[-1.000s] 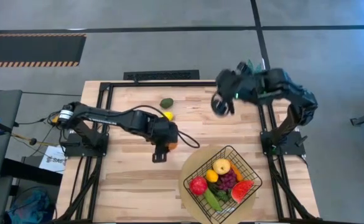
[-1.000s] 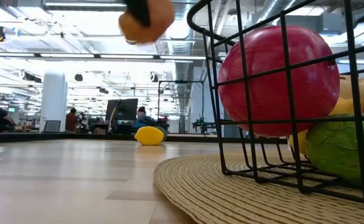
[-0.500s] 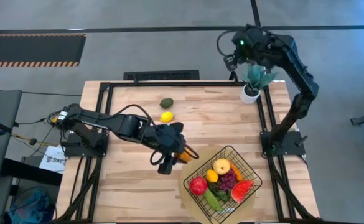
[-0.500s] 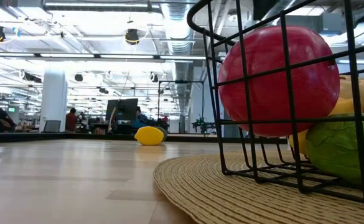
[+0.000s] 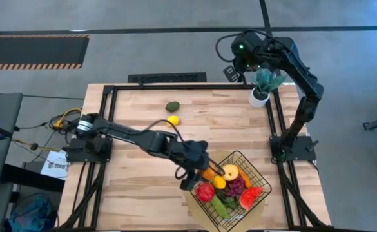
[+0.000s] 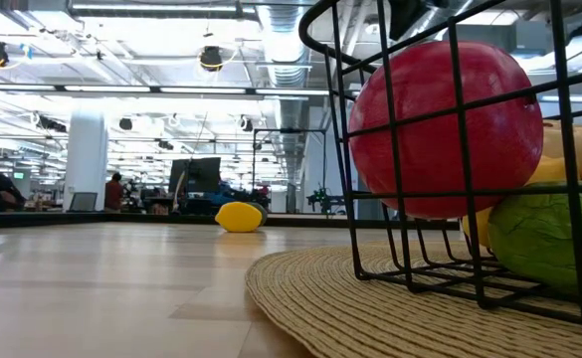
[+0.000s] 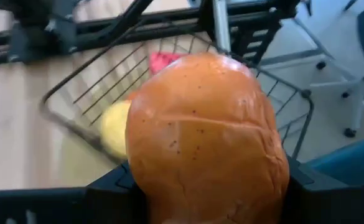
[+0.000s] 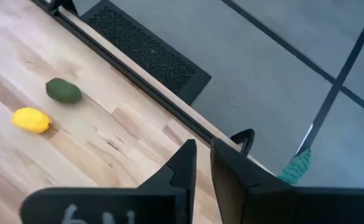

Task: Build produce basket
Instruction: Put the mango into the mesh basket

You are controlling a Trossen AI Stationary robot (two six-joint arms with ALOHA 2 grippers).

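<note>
My left gripper [image 5: 198,171] is clamped on the orange [image 7: 206,134] right over the rim of the basket [image 5: 256,169] on the near right of the table — my right gripper [image 8: 203,163], nearly closed and empty, hangs high beyond the far edge.

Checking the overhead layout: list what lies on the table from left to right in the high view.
Avocado → lemon → left end effector holding an orange → basket of produce → potted plant.
</note>
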